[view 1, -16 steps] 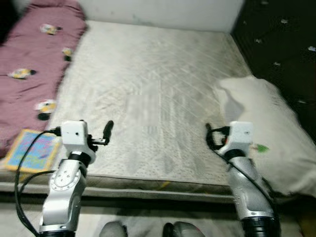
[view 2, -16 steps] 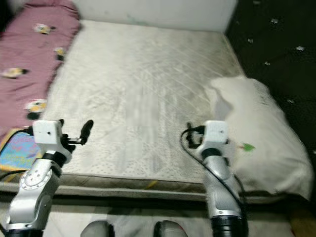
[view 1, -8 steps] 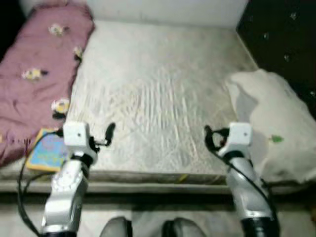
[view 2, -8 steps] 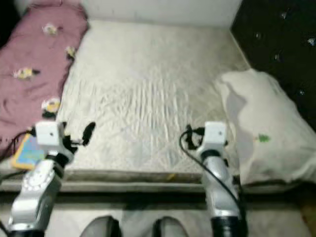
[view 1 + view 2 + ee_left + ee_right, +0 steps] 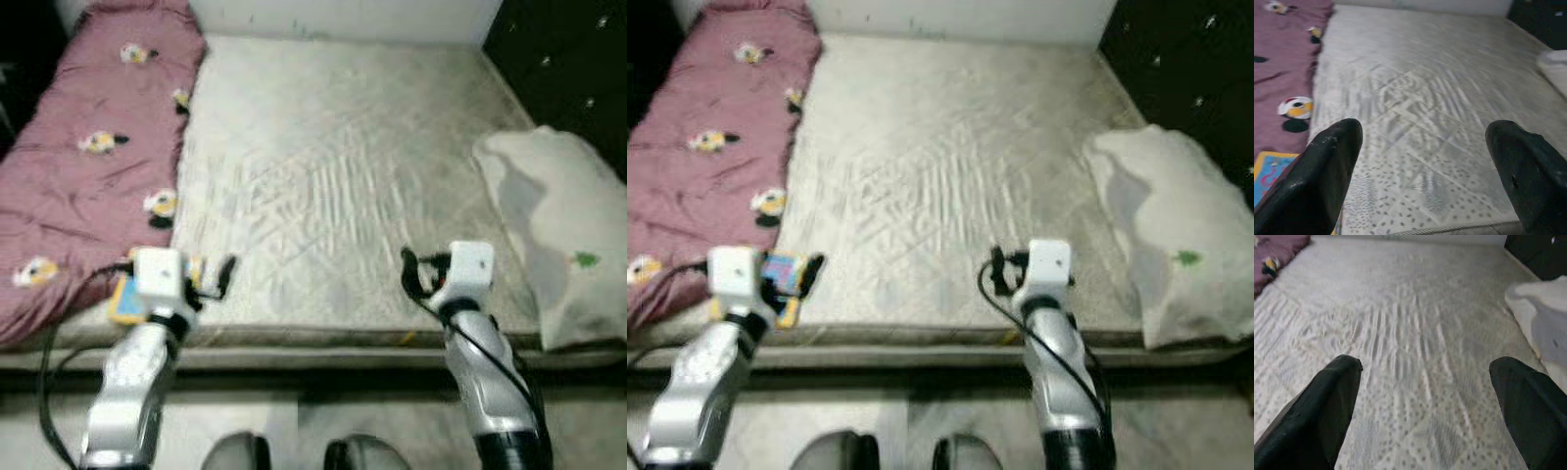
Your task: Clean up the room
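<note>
Left eye view takes in the whole bed: a bare mattress (image 5: pixel 333 176) with pale quilted ticking, stitched in a diamond pattern and speckled with small dots near its front edge. Along the robot's left side lies a maroon blanket (image 5: pixel 88 166), soft and rumpled, printed with small yellow, white and black cartoon figures. At the right edge a cream pillow (image 5: pixel 558 230) slumps in a lumpy, creased heap, with a tiny green mark on its cover. Behind the pillow stands a dark panel (image 5: pixel 563 54) dotted with pale specks.

At the mattress's front left corner a flat, brightly coloured book (image 5: pixel 782 272) in blue and yellow lies just beside the blanket's edge. It is partly hidden behind the left arm in the head views, while the left wrist view catches only its corner (image 5: pixel 1266 169), blue with a yellow border.

The left gripper (image 5: pixel 220 276) hovers over that front left corner, near the book; the right gripper (image 5: pixel 411 274) hovers over the front edge of the mattress nearer the pillow. The head views show the black fingers only as small blurred shapes. The wrist views settle their state: the left fingers (image 5: pixel 1327 181) and the right fingers (image 5: pixel 1327 411) are each spread wide apart, broad, matte and rounded at the tips, with nothing between them but mattress. The right wrist view also shows the pillow's edge (image 5: pixel 1540 318).
</note>
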You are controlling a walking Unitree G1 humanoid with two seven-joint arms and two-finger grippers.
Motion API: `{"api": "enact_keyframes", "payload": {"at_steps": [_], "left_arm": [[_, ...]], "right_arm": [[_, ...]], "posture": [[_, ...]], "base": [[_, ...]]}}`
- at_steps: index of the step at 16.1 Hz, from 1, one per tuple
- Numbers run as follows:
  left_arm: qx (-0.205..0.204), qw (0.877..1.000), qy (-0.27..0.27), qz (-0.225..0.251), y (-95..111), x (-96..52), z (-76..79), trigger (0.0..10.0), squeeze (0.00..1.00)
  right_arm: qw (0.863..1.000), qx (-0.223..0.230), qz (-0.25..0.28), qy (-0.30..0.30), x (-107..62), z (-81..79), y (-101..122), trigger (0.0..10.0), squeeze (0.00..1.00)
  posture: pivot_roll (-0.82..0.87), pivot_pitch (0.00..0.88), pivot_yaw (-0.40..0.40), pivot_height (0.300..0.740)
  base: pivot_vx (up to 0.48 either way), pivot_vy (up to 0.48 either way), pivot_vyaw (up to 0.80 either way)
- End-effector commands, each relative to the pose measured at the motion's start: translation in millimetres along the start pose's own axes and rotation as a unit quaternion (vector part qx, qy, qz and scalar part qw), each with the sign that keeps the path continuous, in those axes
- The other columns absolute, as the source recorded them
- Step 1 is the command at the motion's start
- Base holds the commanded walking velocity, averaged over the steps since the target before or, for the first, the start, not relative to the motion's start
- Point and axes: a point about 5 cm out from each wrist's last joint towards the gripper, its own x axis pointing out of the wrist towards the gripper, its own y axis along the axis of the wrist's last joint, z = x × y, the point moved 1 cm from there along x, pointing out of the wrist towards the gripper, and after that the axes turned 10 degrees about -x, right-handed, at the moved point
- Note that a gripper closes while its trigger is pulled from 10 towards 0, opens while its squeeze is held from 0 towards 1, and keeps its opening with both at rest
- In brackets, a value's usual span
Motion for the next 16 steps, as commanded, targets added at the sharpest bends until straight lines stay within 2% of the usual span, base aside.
{"api": "enact_keyframes", "payload": {"at_steps": [1,6,10,11,14,16], "left_arm": [[0.02,1.0,-0.013,0.001,3,-1.7,2.5,10.0,0.0],[0.014,0.999,-0.03,-0.006,3,-0.9,6.4,10.0,0.0],[0.018,1.0,0.004,0.01,6,-1.1,0.1,10.0,0.0],[-0.027,0.999,0.043,0.004,4,1.1,-9.5,10.0,0.0],[-0.018,0.999,0.031,0.013,7,2.9,-5.8,10.0,0.0],[-0.031,0.999,0.032,0.01,6,3.1,-6.1,10.0,0.0]], "right_arm": [[1.0,-0.001,0.006,-0.006,1.5,4.3,4,10.0,0.0],[1.0,-0.002,0.006,-0.004,1.9,3.8,4,10.0,0.0],[1.0,-0.002,0.007,-0.003,2.3,3.0,4,10.0,0.0],[1.0,-0.001,0.008,-0.002,2.2,2.8,4,10.0,0.0],[1.0,0.001,0.01,0.0,2.4,1.9,5,10.0,0.0],[1.0,0.004,0.007,-0.003,2.5,2.5,4,10.0,0.0]], "posture": [[0.02,0.1,-0.065,0.74],[0.02,0.1,-0.067,0.74],[0.02,0.099,-0.067,0.74],[0.02,0.099,-0.067,0.74],[0.02,0.099,-0.067,0.74],[0.02,0.099,-0.067,0.74]], "base": [[0.0,0.0,0.0],[0.0,0.0,0.0],[0.0,0.0,0.0],[0.0,0.0,0.0],[0.0,0.0,0.0],[0.0,0.0,0.0]]}}
